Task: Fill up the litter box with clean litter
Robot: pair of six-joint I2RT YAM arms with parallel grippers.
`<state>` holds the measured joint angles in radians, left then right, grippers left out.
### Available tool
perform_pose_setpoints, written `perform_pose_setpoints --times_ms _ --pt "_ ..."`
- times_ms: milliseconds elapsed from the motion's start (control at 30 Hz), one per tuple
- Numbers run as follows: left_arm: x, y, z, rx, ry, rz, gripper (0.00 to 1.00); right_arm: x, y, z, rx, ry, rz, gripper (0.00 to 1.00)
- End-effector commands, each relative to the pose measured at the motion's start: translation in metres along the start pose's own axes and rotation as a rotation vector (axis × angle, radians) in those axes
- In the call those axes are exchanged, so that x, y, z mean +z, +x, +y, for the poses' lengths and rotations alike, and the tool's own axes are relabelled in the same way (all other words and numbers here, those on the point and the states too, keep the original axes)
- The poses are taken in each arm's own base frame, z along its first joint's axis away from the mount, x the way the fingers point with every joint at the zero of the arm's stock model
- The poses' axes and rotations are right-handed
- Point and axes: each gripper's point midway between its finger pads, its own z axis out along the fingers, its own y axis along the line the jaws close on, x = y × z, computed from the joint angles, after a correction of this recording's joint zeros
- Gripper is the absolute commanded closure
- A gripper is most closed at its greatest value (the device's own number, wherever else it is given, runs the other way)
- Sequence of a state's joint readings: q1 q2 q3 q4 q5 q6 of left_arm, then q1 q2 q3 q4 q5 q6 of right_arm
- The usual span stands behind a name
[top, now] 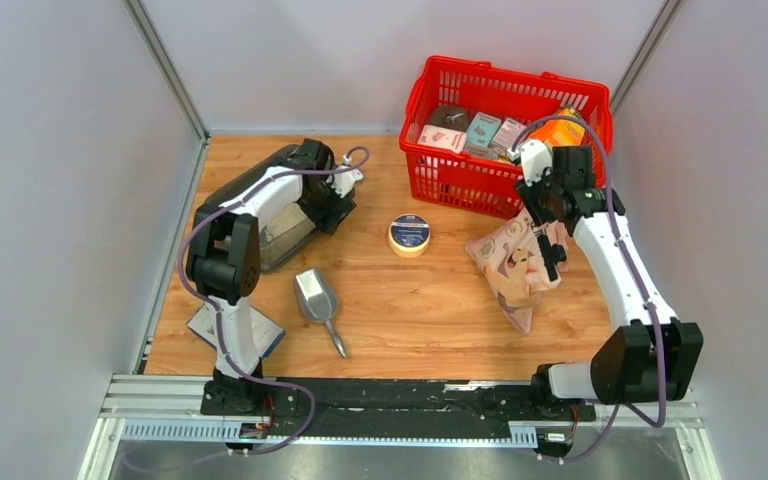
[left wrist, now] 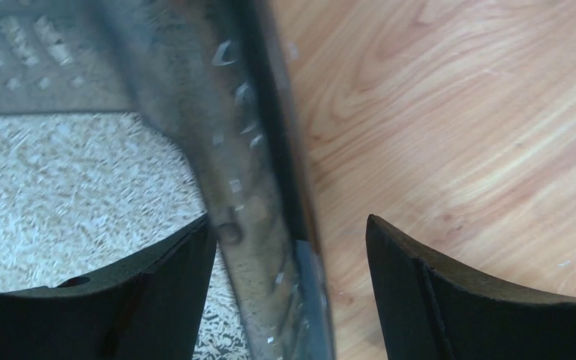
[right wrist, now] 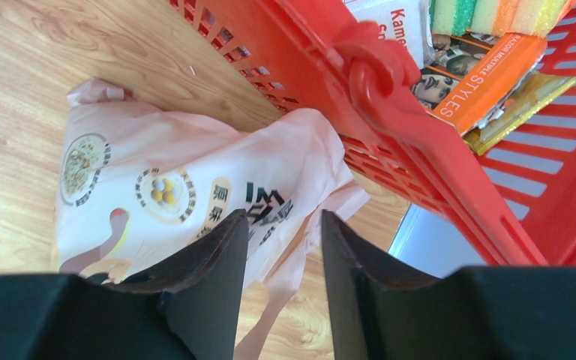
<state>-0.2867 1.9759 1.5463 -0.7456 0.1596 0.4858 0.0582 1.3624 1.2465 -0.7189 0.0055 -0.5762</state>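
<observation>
Litter box (left wrist: 259,165), a shallow dark grey plastic tray with a raised rim, sits at about ten o'clock on the wooden table (top: 410,310), partly under the left arm. Clean litter (left wrist: 67,195) already covers the floor of the tray seen in the left wrist view: pale, fine, sand-like granules. The tray wall looks scuffed and dusty.

The left gripper (left wrist: 289,225) is spread wide and straddles the rim, with one finger over the litter and the other over bare wood. It grips nothing.

At three o'clock lies the bag (right wrist: 165,187), a limp beige-pink film printed with dark characters and cartoon shapes. It is crumpled, and its far end rests against the red basket (right wrist: 420,135), a stiff mesh crate at one o'clock packed with boxes and sponges. The right gripper (right wrist: 283,217) hangs well above the bag with its jaws part-way apart, and it appears to hold nothing.

A silver metal scoop (top: 317,297) lies at seven o'clock, and a round tin (top: 409,235) sits near the centre.

Risks, as I judge them:
- The soft bag could fold or slip in a pinch and shed granules onto the wood.
- The bag could snag on the basket mesh when lifted.
- The bag lies well apart from the tray, so litter might trail across the table on the way.
- If the left jaws clamp the rim and pull, the tray could tip.
</observation>
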Motion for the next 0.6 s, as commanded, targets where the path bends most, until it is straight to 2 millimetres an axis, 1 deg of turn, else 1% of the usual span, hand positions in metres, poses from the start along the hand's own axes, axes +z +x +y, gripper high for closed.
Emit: perform_pose_setpoints --times_ms 0,67,200,233,267,300,333,367,400,433,500,567 --pt "-0.004 -0.020 -0.020 0.141 0.059 -0.035 0.20 -0.027 -0.010 0.002 0.023 -0.002 -0.055 0.53" --pt "-0.005 -0.021 -0.033 0.194 0.087 -0.033 0.21 -0.032 -0.009 0.004 0.023 -0.007 -0.061 0.52" --pt "-0.007 -0.015 -0.058 0.266 0.166 -0.029 0.24 -0.036 -0.008 0.008 0.028 -0.022 -0.068 0.50" --pt "-0.007 -0.010 -0.065 0.285 0.190 -0.021 0.24 -0.037 -0.009 0.009 0.025 -0.030 -0.071 0.49" --pt "-0.011 -0.009 -0.075 0.332 0.230 -0.033 0.25 -0.038 -0.008 0.013 0.025 -0.048 -0.071 0.48" --pt "-0.012 -0.007 -0.081 0.361 0.250 -0.036 0.25 -0.038 -0.007 0.015 0.025 -0.058 -0.072 0.48" --pt "-0.010 0.000 -0.088 0.380 0.274 -0.026 0.25 -0.039 -0.007 0.017 0.022 -0.068 -0.072 0.47" --pt "-0.014 0.001 -0.095 0.443 0.297 -0.039 0.26 -0.039 -0.006 0.021 0.019 -0.090 -0.071 0.47" --pt "-0.015 0.003 -0.099 0.475 0.307 -0.041 0.26 -0.041 -0.006 0.022 0.020 -0.097 -0.075 0.47" --pt "-0.014 0.009 -0.104 0.504 0.319 -0.035 0.26 -0.043 -0.005 0.025 0.018 -0.110 -0.070 0.46" --pt "-0.018 0.015 -0.114 0.607 0.352 -0.046 0.26 -0.046 -0.004 0.032 0.016 -0.143 -0.075 0.46" --pt "-0.022 0.018 -0.118 0.697 0.365 -0.053 0.26 -0.050 0.000 0.037 0.019 -0.163 -0.064 0.45"
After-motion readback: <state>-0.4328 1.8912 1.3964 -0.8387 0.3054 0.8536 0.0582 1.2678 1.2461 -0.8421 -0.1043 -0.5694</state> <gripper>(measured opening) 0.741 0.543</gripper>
